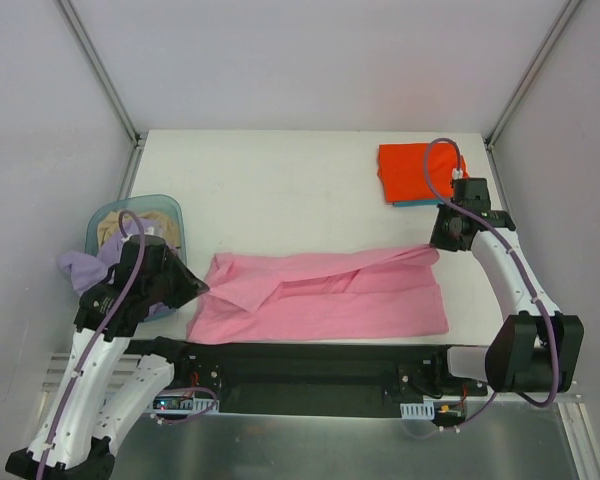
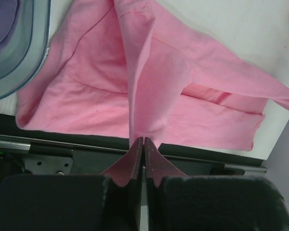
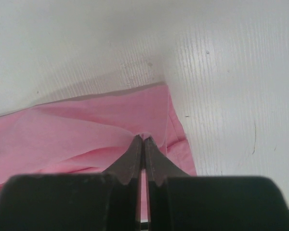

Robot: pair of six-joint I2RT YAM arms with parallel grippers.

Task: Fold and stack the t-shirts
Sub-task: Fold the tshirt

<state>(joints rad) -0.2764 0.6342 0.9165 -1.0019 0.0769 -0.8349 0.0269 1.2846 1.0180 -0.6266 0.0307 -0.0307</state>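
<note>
The pink t-shirt (image 1: pixel 320 298) lies spread across the lower middle of the overhead view, along the near edge of the white table (image 1: pixel 280 190). It is stretched sideways between the two arms, and a long fold runs through its middle.

The left gripper (image 1: pixel 195 288) sits at the shirt's left end, in the lower left of the frame. In its wrist view the jaws are pressed together on a ridge of pink cloth that rises from the table up to the fingertips. The right gripper (image 1: pixel 438 243) is at the shirt's upper right corner, right of centre in the overhead view. Its wrist view shows the jaws closed tight, with a small pinch of pink cloth between the tips, close to the hem. Beyond that hem the table is bare white.

The orange-red t-shirt (image 1: pixel 412 170) lies folded in the upper right of the overhead view, well apart from the pink one. A thin strip of the teal t-shirt (image 1: pixel 420 203) shows under its lower edge.

The light-blue basket (image 1: pixel 145 205) stands at the left edge of the table, just beside the left arm. The lavender t-shirt (image 1: pixel 80 268) hangs over its left rim, partly hidden by the arm. Something beige (image 1: pixel 115 230) lies inside the basket; what it is cannot be told.
</note>
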